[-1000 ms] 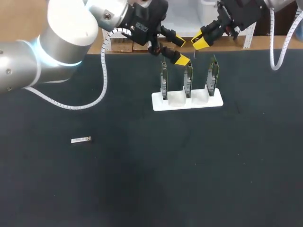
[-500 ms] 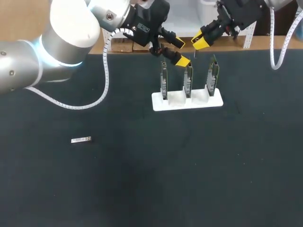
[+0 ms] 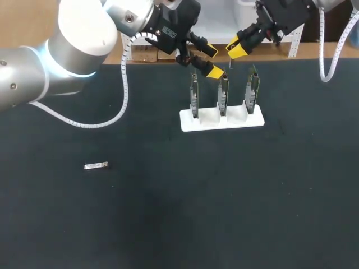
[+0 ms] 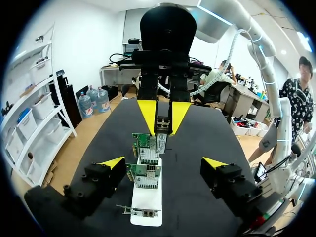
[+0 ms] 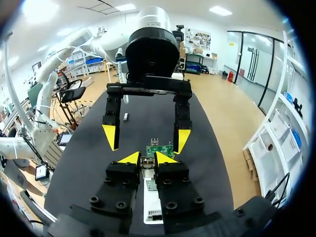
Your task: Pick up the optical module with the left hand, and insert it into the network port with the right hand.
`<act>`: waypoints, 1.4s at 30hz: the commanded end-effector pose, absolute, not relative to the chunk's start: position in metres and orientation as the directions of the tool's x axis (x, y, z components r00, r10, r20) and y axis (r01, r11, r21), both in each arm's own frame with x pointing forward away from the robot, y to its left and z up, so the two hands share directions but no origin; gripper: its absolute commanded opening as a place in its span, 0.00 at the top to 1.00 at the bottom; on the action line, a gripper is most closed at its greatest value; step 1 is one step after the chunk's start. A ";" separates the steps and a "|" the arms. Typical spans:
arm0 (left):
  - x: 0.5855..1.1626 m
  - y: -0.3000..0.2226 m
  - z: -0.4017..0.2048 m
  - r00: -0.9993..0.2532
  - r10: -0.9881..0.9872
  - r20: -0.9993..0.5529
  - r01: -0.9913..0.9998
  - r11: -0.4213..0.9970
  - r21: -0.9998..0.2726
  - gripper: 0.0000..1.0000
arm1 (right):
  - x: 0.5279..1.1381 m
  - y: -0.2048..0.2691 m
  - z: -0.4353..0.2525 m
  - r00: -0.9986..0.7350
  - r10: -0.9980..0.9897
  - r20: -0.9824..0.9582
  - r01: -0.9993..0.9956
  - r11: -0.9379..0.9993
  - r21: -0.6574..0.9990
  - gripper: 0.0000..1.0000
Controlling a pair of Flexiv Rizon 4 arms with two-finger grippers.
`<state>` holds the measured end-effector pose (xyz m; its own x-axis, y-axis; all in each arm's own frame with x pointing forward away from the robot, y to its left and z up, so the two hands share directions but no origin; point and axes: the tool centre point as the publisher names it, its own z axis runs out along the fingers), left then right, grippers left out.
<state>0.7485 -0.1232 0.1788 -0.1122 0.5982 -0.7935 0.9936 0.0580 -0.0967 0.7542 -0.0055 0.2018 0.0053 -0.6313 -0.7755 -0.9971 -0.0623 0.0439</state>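
Fingers of the right gripper (image 5: 147,158) clamp the optical module (image 4: 162,127) over the network cards (image 3: 223,92) for insertion, while the left gripper's (image 4: 164,162) stand apart.

I see a dark surface (image 3: 280,196), a white slotted stand (image 3: 210,117) far centre, and a small silver strip (image 3: 96,165) flat at left, well apart.

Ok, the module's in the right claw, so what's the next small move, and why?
Probably move the right claw over to the network port first. The left claw is open and empty, with one fingertip close by the middle card at its top, while the right claw is shut on the optical module just above the cards. That should line up the insertion.
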 end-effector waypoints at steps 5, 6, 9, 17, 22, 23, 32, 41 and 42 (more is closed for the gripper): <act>0.753 -0.124 0.178 -0.111 0.600 -0.792 0.994 0.051 -0.101 0.00 | 0.754 -0.003 0.198 0.016 -0.639 -0.769 -0.995 -0.088 0.052 1.00; 0.753 -0.124 0.178 -0.111 0.600 -0.792 0.994 0.051 -0.101 0.00 | 0.754 -0.003 0.197 0.021 -0.640 -0.768 -0.994 -0.095 0.052 1.00; 0.753 -0.124 0.178 -0.111 0.600 -0.792 0.994 0.051 -0.101 0.00 | 0.757 -0.001 0.194 0.024 -0.641 -0.767 -0.994 -0.098 0.052 1.00; 0.753 -0.124 0.178 -0.111 0.600 -0.792 0.994 0.051 -0.101 0.00 | 0.764 0.000 0.183 0.010 -0.651 -0.759 -0.994 -0.087 0.061 1.00; 0.753 -0.124 0.178 -0.111 0.600 -0.792 0.994 0.051 -0.101 0.00 | 0.765 0.002 0.177 -0.006 -0.655 -0.756 -0.994 -0.080 0.077 1.00; 0.753 -0.124 0.178 -0.111 0.600 -0.792 0.994 0.051 -0.101 0.00 | 0.765 0.002 0.175 -0.007 -0.655 -0.755 -0.994 -0.079 0.078 1.00; 0.753 -0.124 0.178 -0.111 0.600 -0.792 0.994 0.051 -0.101 0.00 | 0.766 0.005 0.170 -0.017 -0.654 -0.756 -0.993 -0.077 0.089 1.00; 0.753 -0.124 0.178 -0.111 0.600 -0.792 0.994 0.051 -0.101 0.00 | 0.768 0.009 0.168 -0.024 -0.649 -0.760 -0.993 -0.072 0.093 1.00; 0.753 -0.124 0.178 -0.111 0.600 -0.792 0.994 0.051 -0.101 0.00 | 0.768 0.009 0.168 -0.024 -0.649 -0.760 -0.993 -0.071 0.093 1.00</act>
